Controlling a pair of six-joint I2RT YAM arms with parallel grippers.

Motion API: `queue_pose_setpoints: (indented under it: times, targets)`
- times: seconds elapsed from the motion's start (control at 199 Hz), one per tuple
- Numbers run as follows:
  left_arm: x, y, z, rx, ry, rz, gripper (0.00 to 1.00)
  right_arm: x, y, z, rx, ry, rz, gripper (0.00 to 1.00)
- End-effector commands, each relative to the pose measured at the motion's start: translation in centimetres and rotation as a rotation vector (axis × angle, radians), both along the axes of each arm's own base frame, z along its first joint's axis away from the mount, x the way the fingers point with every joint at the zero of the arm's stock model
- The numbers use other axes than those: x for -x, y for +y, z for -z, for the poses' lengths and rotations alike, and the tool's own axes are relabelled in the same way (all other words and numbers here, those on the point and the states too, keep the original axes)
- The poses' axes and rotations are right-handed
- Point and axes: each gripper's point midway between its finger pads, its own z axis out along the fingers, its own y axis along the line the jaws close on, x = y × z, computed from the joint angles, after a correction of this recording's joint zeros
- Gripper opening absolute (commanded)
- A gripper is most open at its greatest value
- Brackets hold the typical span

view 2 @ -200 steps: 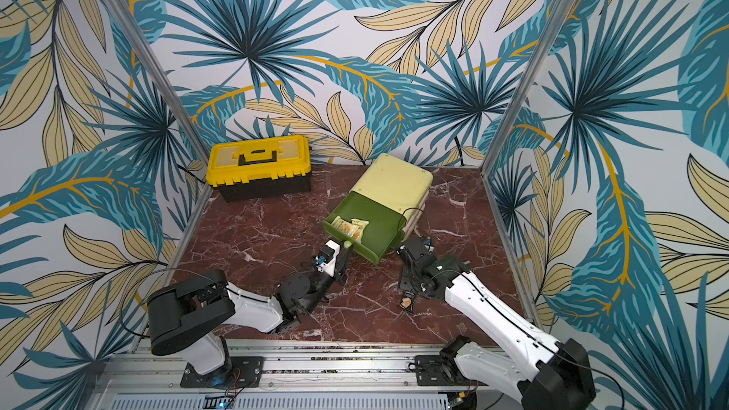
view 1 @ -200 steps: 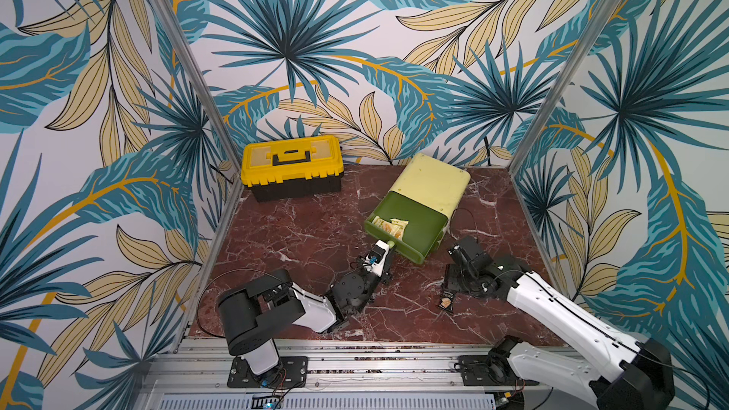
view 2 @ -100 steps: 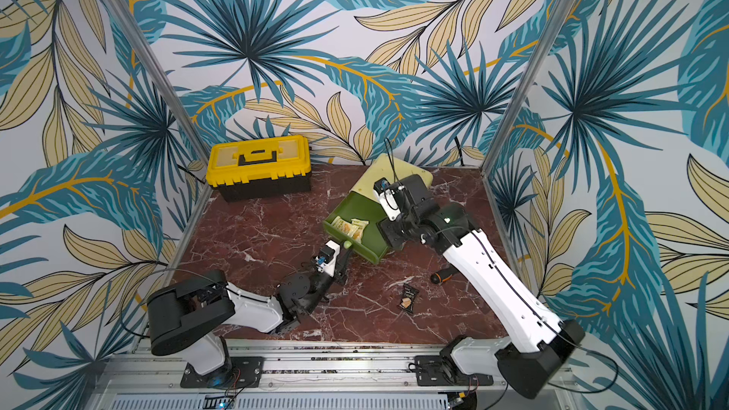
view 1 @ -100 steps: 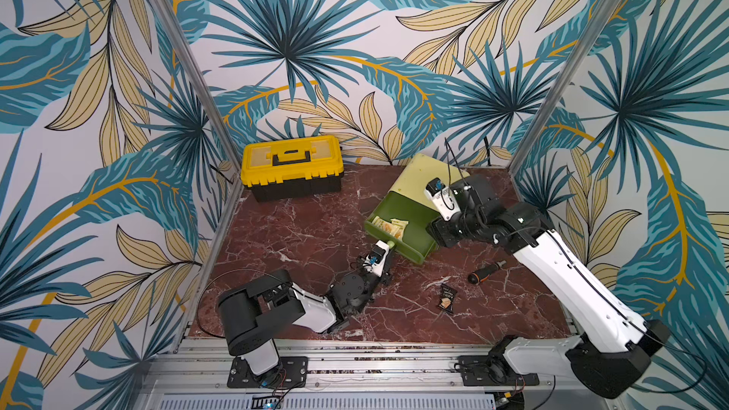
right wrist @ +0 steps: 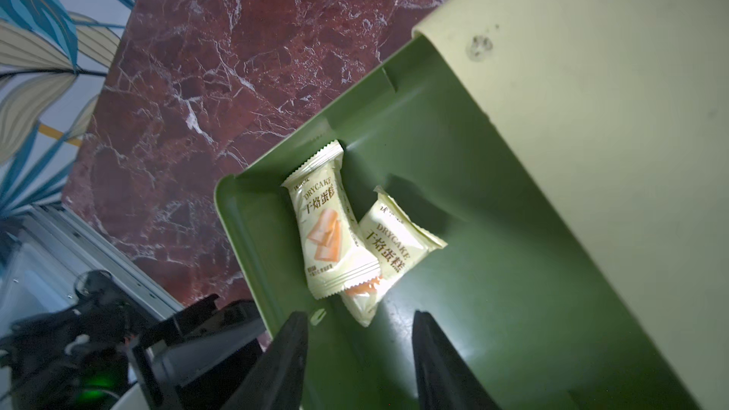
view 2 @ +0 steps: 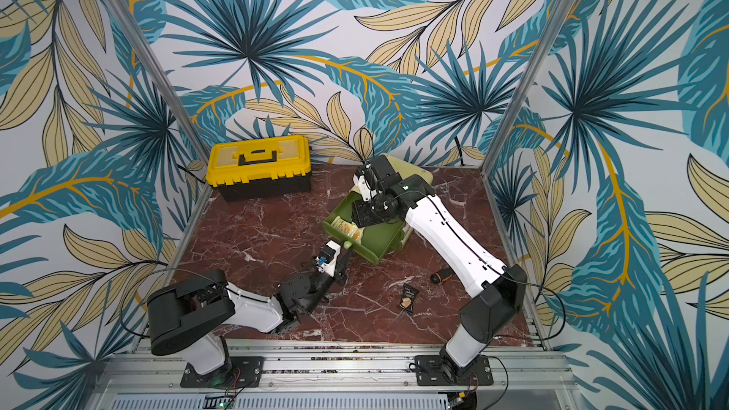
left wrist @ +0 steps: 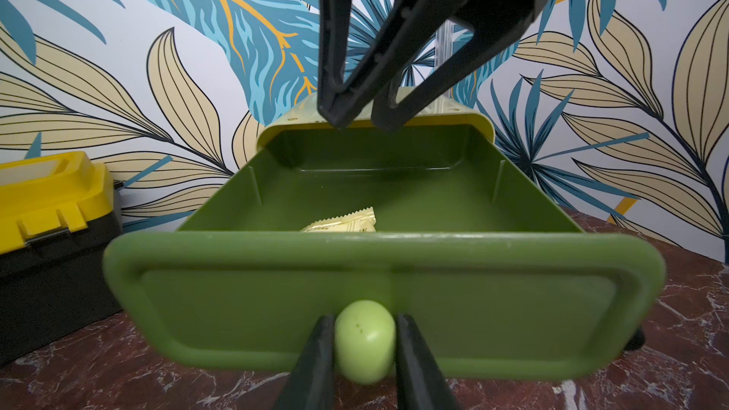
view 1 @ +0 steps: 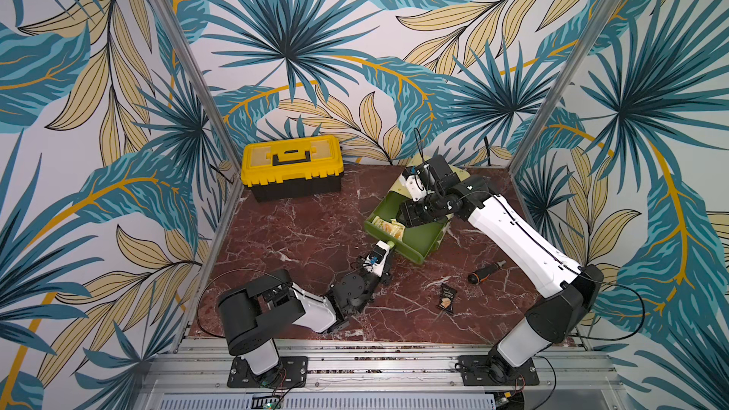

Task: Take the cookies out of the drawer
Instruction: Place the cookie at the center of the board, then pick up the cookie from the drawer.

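The green drawer (view 1: pixel 418 244) (view 2: pixel 378 242) stands pulled out of its pale yellow cabinet (right wrist: pixel 591 112). Two pale yellow cookies packets (right wrist: pixel 327 222) (right wrist: pixel 394 246) lie overlapping in the drawer's front corner, also seen in both top views (view 1: pixel 388 226) (view 2: pixel 347 228). A black cookies packet (view 1: pixel 447 296) (view 2: pixel 408 296) lies on the marble table. My left gripper (left wrist: pixel 365 325) (view 1: pixel 388 249) is shut on the drawer's pale green knob (left wrist: pixel 365 345). Well above the drawer floor, up over the yellow packets, my right gripper (right wrist: pixel 361 315) (left wrist: pixel 363 120) hangs open and holds nothing.
A yellow and black toolbox (view 1: pixel 292 167) (view 2: pixel 258 165) stands at the back left. A black and orange tool (view 1: pixel 485 272) (view 2: pixel 442 277) lies on the table right of the drawer, close to the right arm. Patterned walls close in three sides.
My right arm has swung from the black packet at the table's front up and back over the open drawer, and its jaws have narrowed somewhat. The left arm has not moved.
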Motion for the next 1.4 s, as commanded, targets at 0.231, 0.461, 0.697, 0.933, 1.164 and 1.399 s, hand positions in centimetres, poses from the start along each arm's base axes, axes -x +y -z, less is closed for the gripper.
queue_pose_setpoints:
  times: [0.231, 0.461, 0.697, 0.933, 1.164, 1.399]
  targets:
    - [-0.6, -0.1, -1.1, 0.013, -0.023, -0.029, 0.06, -0.6, 0.7, 2.7, -0.215, 0.075, 0.310, 0.49]
    - [-0.4, -0.1, -1.0, 0.011, -0.023, -0.022, 0.06, -0.9, 1.3, 3.6, -0.238, 0.076, 0.297, 0.48]
    - [-0.3, 0.0, -1.0, 0.011, -0.023, -0.019, 0.06, -0.9, 1.6, 4.6, -0.254, 0.091, 0.303, 0.43]
    - [-0.3, -0.1, -1.0, 0.008, -0.024, -0.016, 0.06, -0.9, 2.4, 4.8, -0.297, 0.102, 0.284, 0.38]
    - [-0.3, -0.2, -1.1, 0.007, -0.027, -0.015, 0.06, -1.0, 2.6, 4.8, -0.324, 0.094, 0.287, 0.23]
    - [-0.3, -0.1, -1.1, 0.004, -0.026, -0.017, 0.06, -1.1, 2.4, 4.1, -0.340, 0.061, 0.293, 0.05]
